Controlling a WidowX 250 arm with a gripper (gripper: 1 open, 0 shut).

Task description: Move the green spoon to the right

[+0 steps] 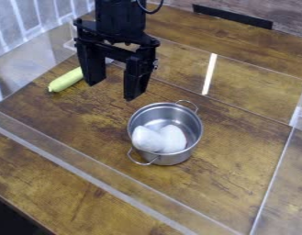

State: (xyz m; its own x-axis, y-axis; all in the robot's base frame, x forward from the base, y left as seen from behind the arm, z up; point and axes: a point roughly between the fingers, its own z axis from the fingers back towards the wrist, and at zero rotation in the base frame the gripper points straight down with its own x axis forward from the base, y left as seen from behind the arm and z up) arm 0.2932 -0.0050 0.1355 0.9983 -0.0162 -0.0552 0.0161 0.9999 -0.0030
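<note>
One black gripper [113,80] hung over the wooden table [67,174], pointing down, with its two fingers spread wide and nothing between them. The green spoon [65,81] lay on the table at the left, just beside the gripper, and only its fat yellow-green handle showed. The gripper's left finger covered the other end, so the shiny bowl of the spoon could not be seen. A steel pot [164,133] sat nearer and to the right, with something white inside that was hard to make out. The job looked like it was at the start: the spoon had not been picked up. Next, the gripper would need to go left, drop down over the handle and squeeze it.
</note>
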